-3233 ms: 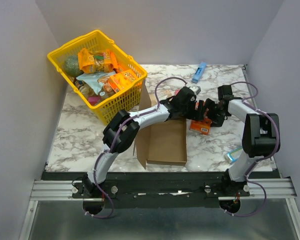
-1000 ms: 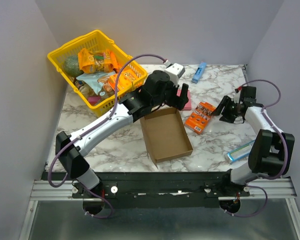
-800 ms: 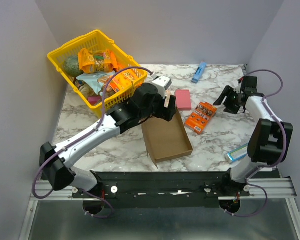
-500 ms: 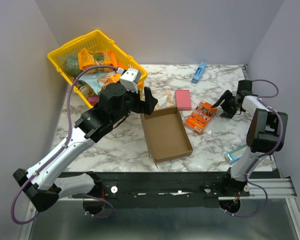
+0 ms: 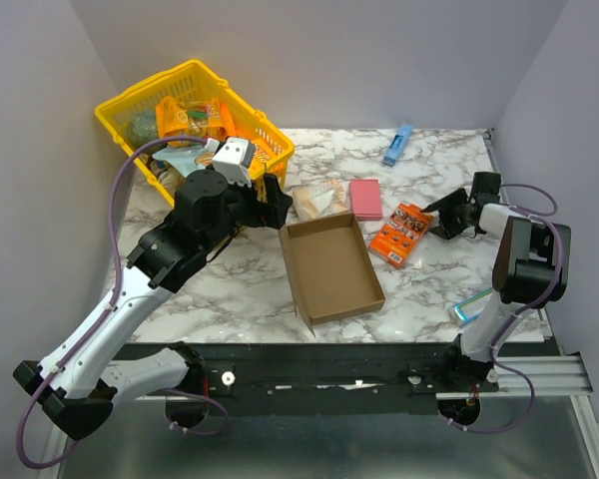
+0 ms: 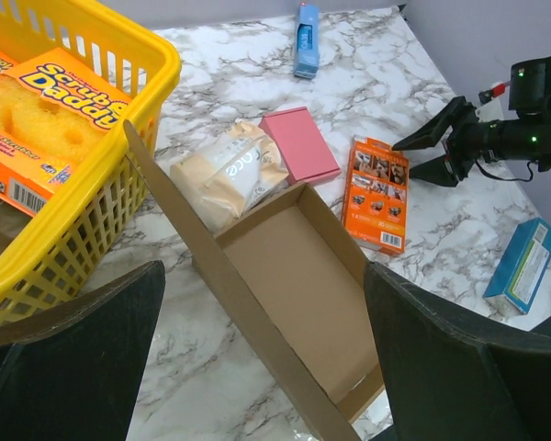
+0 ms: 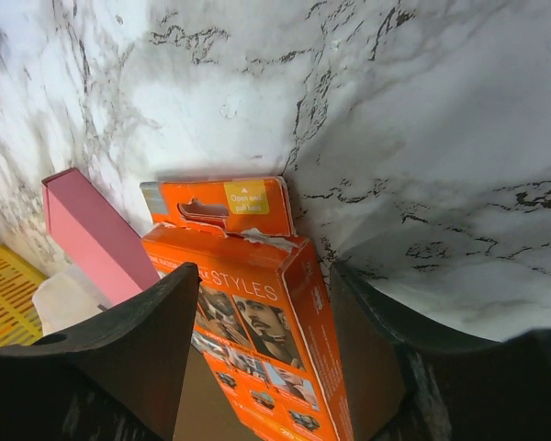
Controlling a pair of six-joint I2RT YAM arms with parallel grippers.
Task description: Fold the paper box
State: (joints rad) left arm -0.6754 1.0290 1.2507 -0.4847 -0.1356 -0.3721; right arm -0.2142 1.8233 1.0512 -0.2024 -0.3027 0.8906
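the left gripper has drawn back, jaws wide and empty, leaving the shallow brown cardboard box just ahead of it, walls up, seemingly formed but not closed. the right gripper hangs open beside the orange printed carton.

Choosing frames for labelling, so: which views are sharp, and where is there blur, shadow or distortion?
Top external: even light, faint shadows, paper box sharp. Left wrist: box and yellow basket crisp; left tool dark, featureless. Right wrist: tilted close-up, orange box print legible; right tool dark, soft-edged.
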